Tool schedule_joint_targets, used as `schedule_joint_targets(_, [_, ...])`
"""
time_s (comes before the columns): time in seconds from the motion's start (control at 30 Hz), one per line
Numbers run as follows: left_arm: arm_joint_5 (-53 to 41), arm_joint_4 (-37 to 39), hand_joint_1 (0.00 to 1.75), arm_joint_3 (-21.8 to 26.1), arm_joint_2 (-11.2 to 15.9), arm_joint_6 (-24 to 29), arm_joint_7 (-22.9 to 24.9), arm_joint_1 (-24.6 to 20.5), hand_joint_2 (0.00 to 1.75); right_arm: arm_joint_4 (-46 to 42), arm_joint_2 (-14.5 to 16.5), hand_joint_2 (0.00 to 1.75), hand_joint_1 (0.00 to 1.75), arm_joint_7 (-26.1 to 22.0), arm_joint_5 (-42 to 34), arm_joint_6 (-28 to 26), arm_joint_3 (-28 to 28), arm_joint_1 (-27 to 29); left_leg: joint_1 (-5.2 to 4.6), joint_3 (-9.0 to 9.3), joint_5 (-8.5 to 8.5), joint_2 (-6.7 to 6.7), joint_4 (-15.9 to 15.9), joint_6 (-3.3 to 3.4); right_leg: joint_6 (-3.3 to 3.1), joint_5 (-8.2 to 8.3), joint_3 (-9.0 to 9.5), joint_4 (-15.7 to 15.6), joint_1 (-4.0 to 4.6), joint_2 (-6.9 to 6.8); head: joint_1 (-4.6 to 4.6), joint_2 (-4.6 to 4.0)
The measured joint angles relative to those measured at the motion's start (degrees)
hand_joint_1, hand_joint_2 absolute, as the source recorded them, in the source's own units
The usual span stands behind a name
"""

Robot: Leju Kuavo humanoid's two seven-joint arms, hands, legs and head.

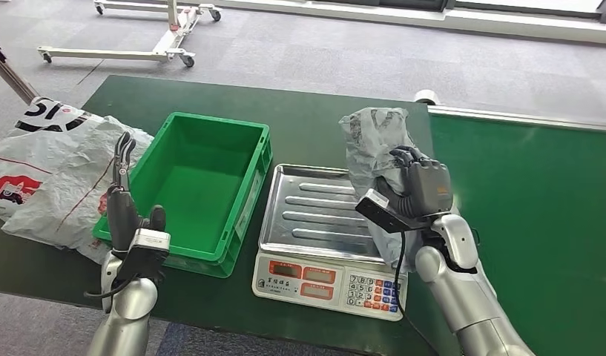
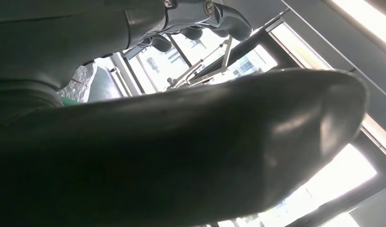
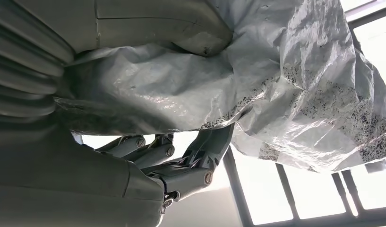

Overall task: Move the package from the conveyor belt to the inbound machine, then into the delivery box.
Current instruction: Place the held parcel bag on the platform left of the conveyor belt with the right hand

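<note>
My right hand [image 1: 422,185] has its fingers [image 3: 200,156] and thumb clamped on the grey plastic mailer package [image 1: 374,141], the bag crumpled between them and hanging loose beyond the grip. I'm holding it raised at the right edge of the weighing scale [image 1: 329,278], just over the steel pan [image 1: 314,211], with the green conveyor belt [image 1: 537,208] to its right. I judge that puts me between the pickup and the set-down on the inbound machine; the package looks clear of the pan, though I cannot tell for sure.

My left hand [image 1: 125,200] stands upright at the near-left corner of the green delivery crate [image 1: 248,200], fingers straight, close together and holding nothing. It seems parked there to take the package for the 2nd leg. The crate has nothing in it yet. A heap of white printed courier bags [image 1: 47,170] lies just beside the crate on the left.
</note>
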Motion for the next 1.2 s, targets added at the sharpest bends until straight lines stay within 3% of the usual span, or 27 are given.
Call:
schedule_joint_targets(0.4, [-0.1,0.2,0.0,0.0,0.0,0.2,-0.1,0.3,0.0,2.9,0.5,1.75,1.75,0.1,-0.1,0.4,1.8,0.2,0.0,0.01,0.0,0.0,0.0,0.0,0.0,0.0,0.0,0.0,0.01,0.0,0.0,0.0])
schedule_joint_targets(0.77, [-1.1,-0.8,0.0,0.0,-0.2,0.2,-0.3,1.4,0.0,6.7,3.8,1.75,1.75,-1.7,0.5,1.1,5.7,0.1,0.01,0.0,0.01,0.03,0.0,-0.01,-0.01,0.0,-0.03,0.0,0.02,0.02,0.0,0.0])
schedule_joint_targets(1.2, [-1.1,-1.3,0.0,0.0,-0.2,0.0,-0.1,1.6,0.0,8.6,4.8,1.75,1.75,-1.8,0.5,1.8,6.9,-0.5,0.01,0.01,0.01,0.05,0.0,-0.01,-0.01,0.0,-0.02,0.0,0.02,0.04,-0.02,0.0])
